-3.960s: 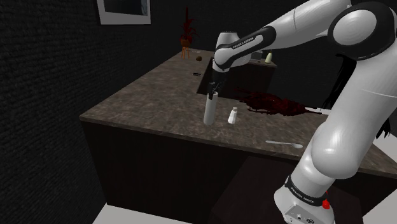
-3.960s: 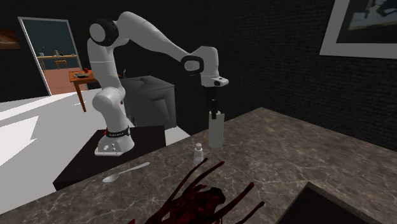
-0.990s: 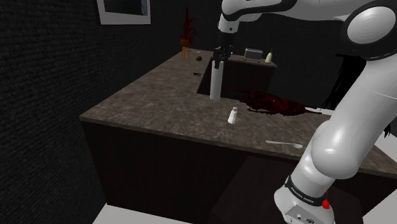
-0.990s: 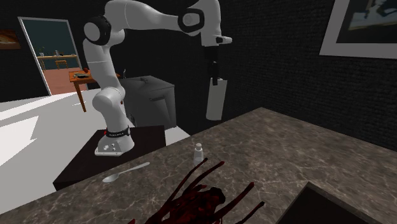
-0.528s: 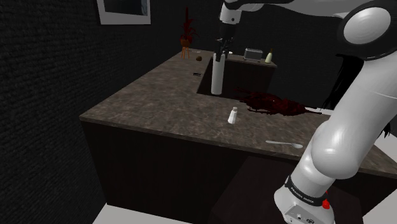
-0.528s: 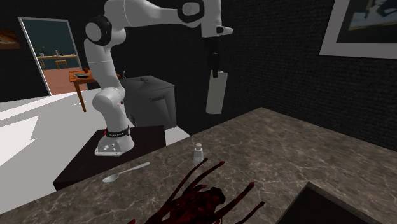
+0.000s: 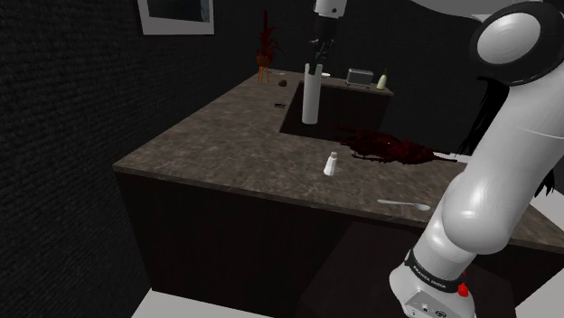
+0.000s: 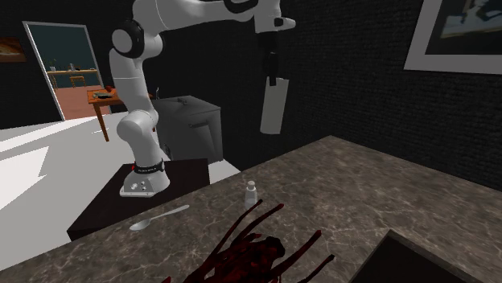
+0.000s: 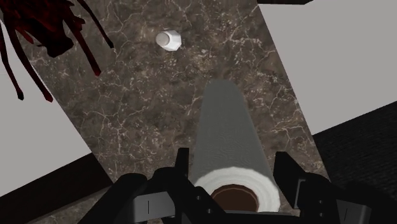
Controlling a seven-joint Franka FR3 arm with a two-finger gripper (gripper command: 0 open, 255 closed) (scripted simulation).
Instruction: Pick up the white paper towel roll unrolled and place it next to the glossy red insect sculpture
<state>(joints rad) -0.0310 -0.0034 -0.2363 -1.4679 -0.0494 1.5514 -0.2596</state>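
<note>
Lifts the white paper towel roll (image 7: 310,98) (image 8: 273,106) a little higher than a second ago, and far above the spot on the dark marbled countertop (image 7: 217,135) (image 8: 362,193) where it stood four seconds back. Holds it upright by its top end, straight below the black gripper (image 7: 316,61) (image 8: 271,74) (image 9: 233,167). Clamps it from both sides with the fingers (image 9: 286,168), the brown core showing at the roll's (image 9: 232,146) near end in the wrist view. Keeps it in mid-air, well apart from the glossy red insect sculpture (image 7: 384,146) (image 8: 249,253) (image 9: 44,25), up and to the shoulder view's left of it. Leaves a small white shaker (image 7: 332,163) (image 8: 251,193) (image 9: 168,39) standing on the countertop (image 9: 146,108) just beside the sculpture's spindly legs. Stays clear of a spoon (image 7: 404,205) (image 8: 159,217) lying flat near the counter edge closest to the stand.
</note>
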